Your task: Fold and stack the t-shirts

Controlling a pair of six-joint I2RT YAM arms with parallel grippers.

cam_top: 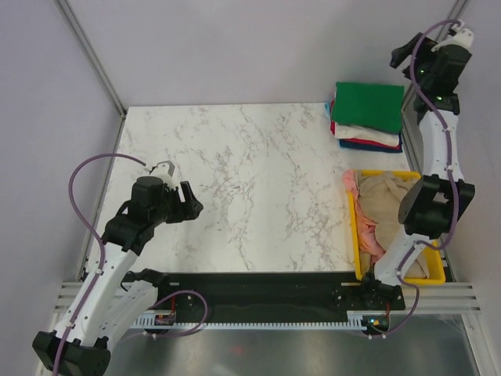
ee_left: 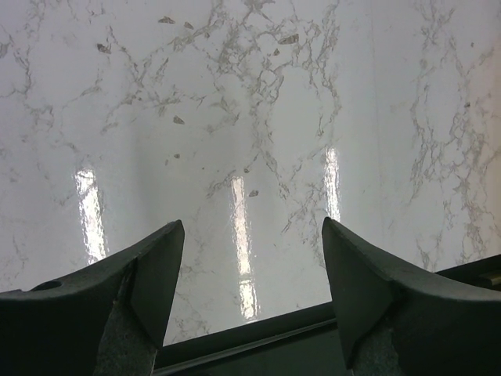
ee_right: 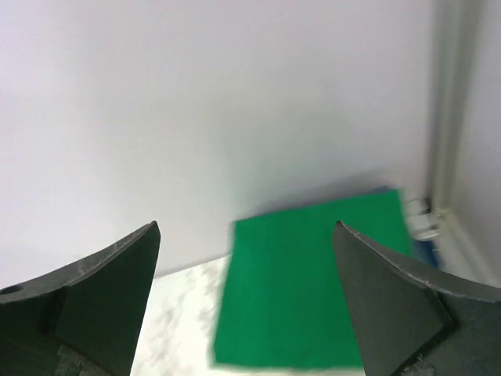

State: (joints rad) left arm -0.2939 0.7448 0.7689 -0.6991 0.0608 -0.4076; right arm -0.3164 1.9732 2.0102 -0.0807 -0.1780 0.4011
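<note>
A pile of folded t-shirts (cam_top: 366, 117) lies at the table's back right corner, with a bright green one (cam_top: 368, 100) on top and white, red and blue edges showing under it. Loose beige (cam_top: 389, 196) and pink (cam_top: 369, 235) t-shirts lie crumpled in the yellow bin. My right gripper (cam_top: 401, 56) hangs high above and just right of the pile, open and holding nothing; its wrist view looks down on the green t-shirt (ee_right: 305, 290) between the spread fingers of the gripper (ee_right: 246, 225). Over bare marble at the near left, my left gripper (cam_top: 182, 192) (ee_left: 250, 223) stands open and holds nothing.
The yellow bin (cam_top: 355, 243) stands at the near right, partly under the right arm's elbow. White marble table (cam_top: 250, 172) spreads between the arms. A black strip (ee_left: 258, 333) runs along the near edge. Grey walls with metal posts close the back and sides.
</note>
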